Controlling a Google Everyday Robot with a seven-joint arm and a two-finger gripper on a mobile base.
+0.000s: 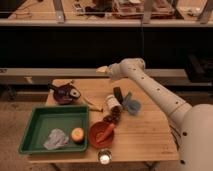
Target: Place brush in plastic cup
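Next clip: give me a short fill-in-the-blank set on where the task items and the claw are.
1. The brush lies across the ____ bowl, left of the claw, which is over the far edge of the table.
2. The plastic cup stands just right of the white ____.
3. The round fruit sits inside the green ____.
Missing words: purple; jar; tray.

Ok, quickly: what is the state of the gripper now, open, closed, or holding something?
Gripper: cannot be told; it is near the far edge of the table, apart from the plastic cup.
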